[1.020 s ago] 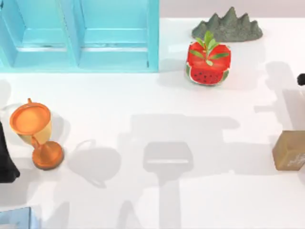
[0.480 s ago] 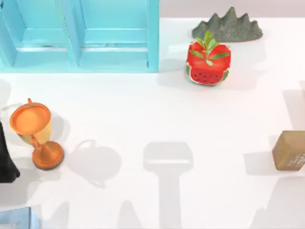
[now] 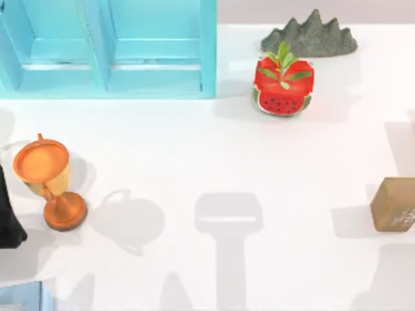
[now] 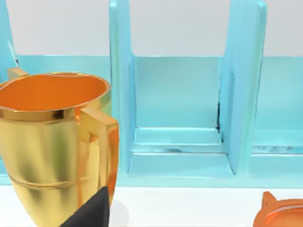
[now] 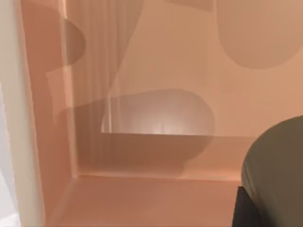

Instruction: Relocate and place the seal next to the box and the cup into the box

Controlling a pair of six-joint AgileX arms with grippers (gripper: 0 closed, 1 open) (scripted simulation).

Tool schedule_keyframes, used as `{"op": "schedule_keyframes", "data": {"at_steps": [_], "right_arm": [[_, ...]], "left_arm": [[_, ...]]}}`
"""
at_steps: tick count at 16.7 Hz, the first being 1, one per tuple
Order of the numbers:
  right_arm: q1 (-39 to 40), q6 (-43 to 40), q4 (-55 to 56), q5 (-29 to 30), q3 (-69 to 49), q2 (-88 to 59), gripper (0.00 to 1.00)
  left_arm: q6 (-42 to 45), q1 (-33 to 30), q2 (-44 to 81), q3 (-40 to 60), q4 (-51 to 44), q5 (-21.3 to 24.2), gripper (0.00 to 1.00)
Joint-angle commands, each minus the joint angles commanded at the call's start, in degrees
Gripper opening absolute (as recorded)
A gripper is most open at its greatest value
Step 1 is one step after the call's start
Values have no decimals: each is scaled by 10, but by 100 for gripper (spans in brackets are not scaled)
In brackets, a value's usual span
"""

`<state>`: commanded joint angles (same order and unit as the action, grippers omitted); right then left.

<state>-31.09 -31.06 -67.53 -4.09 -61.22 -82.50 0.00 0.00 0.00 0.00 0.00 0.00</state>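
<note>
Since a second ago the dark tip near the desk's right edge has gone from the top view, and the seal [image 3: 393, 205] has stayed in place by that edge; the last half second brings almost no shift.

Nearest the right wrist camera sits the cup [image 5: 277, 168], a dark olive curve at close range with a pinkish-tan inner wall and floor beyond it, which I take to be the inside of the box [image 5: 142, 189]. So the cup seems to be over or inside the box already, though whether the right end effector grips it I cannot tell.

Nearest the left wrist camera stands a gold trophy [image 4: 57, 142], with a black wedge in front of it that is probably part of the left end effector (how far it is open I cannot tell). Behind it rises a turquoise rack [image 4: 177, 118].

From above, the seal stands at the right edge, face with pale marks turned right, long axis roughly up and down, so the right arm is the nearer one. The left arm [image 3: 8, 214] rests at the left edge beside the orange trophy [image 3: 47, 184]. Farther back lie a watermelon ornament [image 3: 283, 87] and a grey rock [image 3: 310, 35].
</note>
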Motion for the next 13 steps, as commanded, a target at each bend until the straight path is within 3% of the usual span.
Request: {"op": "schedule_keyframes", "data": {"at_steps": [9, 13], "right_arm": [[-7, -45, 106, -51, 34, -18, 0], [-9, -25, 135, -39, 72, -28, 0]], "left_arm": [[0, 0, 0, 0, 0, 0, 100], [0, 0, 0, 0, 0, 0, 100]]}}
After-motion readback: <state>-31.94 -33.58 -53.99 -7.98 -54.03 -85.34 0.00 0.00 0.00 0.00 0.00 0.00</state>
